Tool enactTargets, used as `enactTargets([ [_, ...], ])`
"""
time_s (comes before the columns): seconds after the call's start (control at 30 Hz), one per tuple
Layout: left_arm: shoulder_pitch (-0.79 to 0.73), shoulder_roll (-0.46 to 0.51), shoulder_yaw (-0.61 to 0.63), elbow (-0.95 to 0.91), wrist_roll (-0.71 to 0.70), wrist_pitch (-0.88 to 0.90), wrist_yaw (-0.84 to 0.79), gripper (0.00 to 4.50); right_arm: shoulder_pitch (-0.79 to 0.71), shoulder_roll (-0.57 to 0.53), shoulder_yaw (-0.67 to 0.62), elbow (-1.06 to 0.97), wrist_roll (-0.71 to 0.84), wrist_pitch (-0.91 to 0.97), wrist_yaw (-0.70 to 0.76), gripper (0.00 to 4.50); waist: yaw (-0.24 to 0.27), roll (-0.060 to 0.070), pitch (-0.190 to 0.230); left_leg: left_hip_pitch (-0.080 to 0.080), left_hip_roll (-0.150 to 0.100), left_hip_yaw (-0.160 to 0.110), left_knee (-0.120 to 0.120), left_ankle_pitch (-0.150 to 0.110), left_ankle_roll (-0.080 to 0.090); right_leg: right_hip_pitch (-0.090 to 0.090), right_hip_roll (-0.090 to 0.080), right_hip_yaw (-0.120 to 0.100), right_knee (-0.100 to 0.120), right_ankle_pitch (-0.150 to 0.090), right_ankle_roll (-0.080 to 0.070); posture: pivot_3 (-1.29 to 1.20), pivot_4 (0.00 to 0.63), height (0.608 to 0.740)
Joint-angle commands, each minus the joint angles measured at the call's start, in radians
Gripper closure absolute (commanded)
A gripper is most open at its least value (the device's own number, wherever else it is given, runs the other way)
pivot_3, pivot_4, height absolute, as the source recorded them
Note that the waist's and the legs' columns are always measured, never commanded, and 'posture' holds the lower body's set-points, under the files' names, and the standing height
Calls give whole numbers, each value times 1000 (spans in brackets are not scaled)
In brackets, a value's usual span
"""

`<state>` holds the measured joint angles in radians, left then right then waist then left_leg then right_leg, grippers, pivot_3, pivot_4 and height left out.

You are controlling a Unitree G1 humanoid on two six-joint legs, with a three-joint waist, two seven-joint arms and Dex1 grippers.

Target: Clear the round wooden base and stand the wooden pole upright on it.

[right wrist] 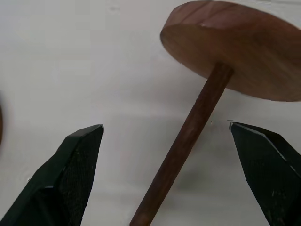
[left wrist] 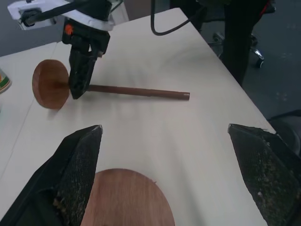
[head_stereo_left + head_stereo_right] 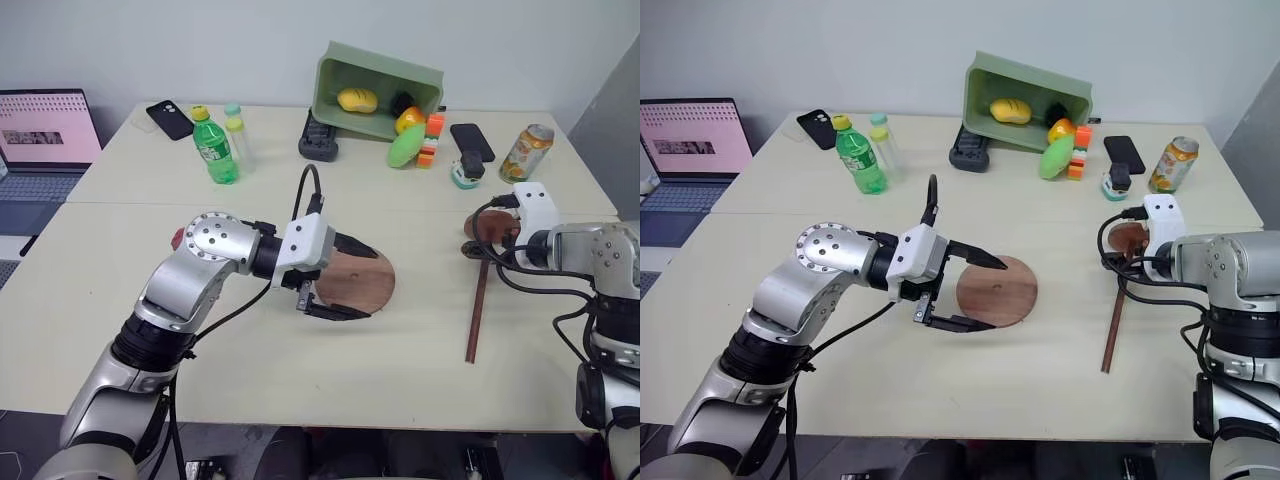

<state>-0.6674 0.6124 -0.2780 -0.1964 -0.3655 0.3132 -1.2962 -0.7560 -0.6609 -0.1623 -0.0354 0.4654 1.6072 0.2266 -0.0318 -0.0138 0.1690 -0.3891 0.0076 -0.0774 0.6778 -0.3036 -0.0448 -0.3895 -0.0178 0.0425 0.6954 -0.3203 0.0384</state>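
Base (image 3: 998,291) lies flat and bare near the middle of the table's front half, nothing on it, so the clearing looks done. Pole (image 3: 1113,325) lies on its side toward the table's right edge, its rod running toward the front edge and its dark disc end pointing to the back.

Left gripper (image 3: 975,292) hangs over the base's left rim with jaws wide apart, holding nothing. Right gripper (image 2: 80,80) sits above the pole where rod meets disc, jaws also spread, the rod between them but not yet gripped.

The step in hand seems to be the grasp on the pole. It would go best with the jaws closing square across the rod just below the disc, so the pole swings up without twisting; then carry it disc-down to the base's centre.

Room is good: the table (image 3: 300,380) between pole and base is bare. The left gripper crowds the base and would do well to back off toward the left edge. The can (image 3: 526,152) and bin (image 3: 375,90) stand well back.
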Motion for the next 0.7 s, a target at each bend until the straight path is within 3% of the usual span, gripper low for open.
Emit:
enactTargets([
  [0.03,-11,-29,-22,-1,38,-49,14,40,-52,-49,43,104,24,7,15,0,1,0,0,0,0,0,0,0,0,0,0,0,0,0,0,0,150,740],
  [0.4,40,-42,-32,-28,69,-71,32,40,-173,-78,170,379,40,7,87,0,0,0,0,0,0,0,0,0,0,0,0,0,0,0,0,0,150,740],
  [0.7,45,-59,-37,-5,96,-82,65,0,-235,-57,210,476,14,7,138,1905,0,0,0,-1,0,0,0,0,0,0,0,0,0,0,0,0,150,740],
])
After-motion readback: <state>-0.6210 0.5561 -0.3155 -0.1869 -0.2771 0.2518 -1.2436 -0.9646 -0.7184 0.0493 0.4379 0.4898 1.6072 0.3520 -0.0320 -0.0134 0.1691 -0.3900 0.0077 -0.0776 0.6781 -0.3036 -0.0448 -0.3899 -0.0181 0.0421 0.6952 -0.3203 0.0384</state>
